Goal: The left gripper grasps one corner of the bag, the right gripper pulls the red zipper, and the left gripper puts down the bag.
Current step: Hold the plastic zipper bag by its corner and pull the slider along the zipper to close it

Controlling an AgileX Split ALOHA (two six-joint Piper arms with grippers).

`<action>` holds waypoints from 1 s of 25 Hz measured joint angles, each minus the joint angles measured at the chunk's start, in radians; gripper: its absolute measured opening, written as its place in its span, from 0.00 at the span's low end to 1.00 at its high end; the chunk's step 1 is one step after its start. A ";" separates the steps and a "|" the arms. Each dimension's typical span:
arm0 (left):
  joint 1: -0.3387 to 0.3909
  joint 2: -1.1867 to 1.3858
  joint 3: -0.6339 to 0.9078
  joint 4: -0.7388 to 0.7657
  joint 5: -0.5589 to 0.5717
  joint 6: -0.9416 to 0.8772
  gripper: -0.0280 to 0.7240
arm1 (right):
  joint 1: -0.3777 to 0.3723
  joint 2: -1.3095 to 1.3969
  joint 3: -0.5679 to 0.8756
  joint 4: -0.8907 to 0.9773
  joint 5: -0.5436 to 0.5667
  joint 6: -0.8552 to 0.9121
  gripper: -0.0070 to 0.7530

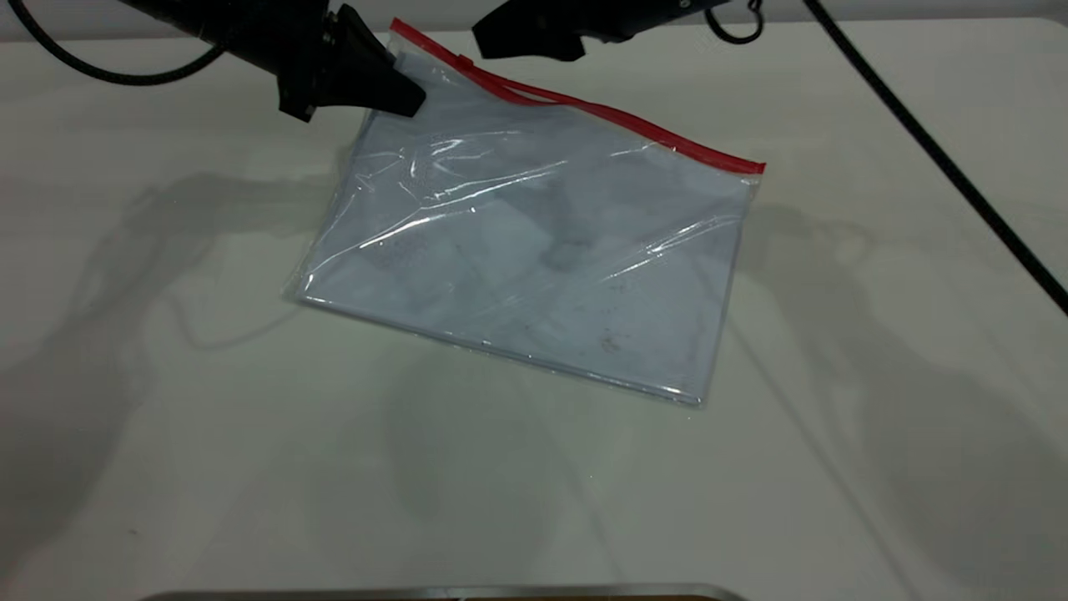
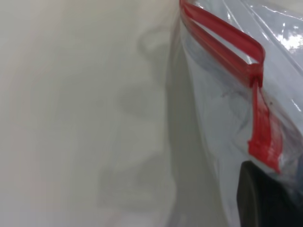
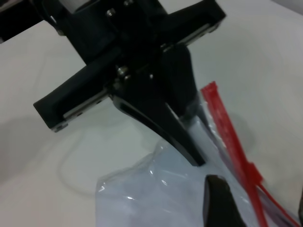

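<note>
The bag [image 1: 534,250] is a clear pouch with pale sheets inside, lying on the white table with its far-left corner raised. My left gripper [image 1: 400,93] is shut on that corner; its dark jaw shows in the left wrist view [image 2: 265,198], and the right wrist view shows it clamping the plastic [image 3: 182,137]. The red zipper [image 1: 634,125] runs along the far edge and gapes just past its slider tab [image 1: 464,62], which also shows in both wrist views [image 2: 255,74] [image 3: 254,174]. My right gripper [image 1: 501,42] hovers over the slider, open, with its fingers on either side of the red strip [image 3: 260,208].
A black cable [image 1: 926,142] crosses the table at the right. A metal edge [image 1: 442,593] runs along the near border. Bare white table [image 1: 209,434] lies on all sides of the bag.
</note>
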 joint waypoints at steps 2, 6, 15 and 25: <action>-0.005 0.000 0.000 0.000 -0.001 0.001 0.11 | 0.007 0.004 -0.002 0.004 0.001 0.001 0.57; -0.012 0.000 0.000 0.001 -0.005 0.001 0.11 | 0.019 0.009 -0.005 0.042 0.001 -0.003 0.56; -0.038 0.000 0.000 0.007 -0.005 0.003 0.11 | 0.022 0.067 -0.037 0.052 -0.002 -0.007 0.56; -0.039 0.000 0.000 0.010 -0.005 0.002 0.11 | 0.022 0.074 -0.038 0.055 -0.006 -0.007 0.46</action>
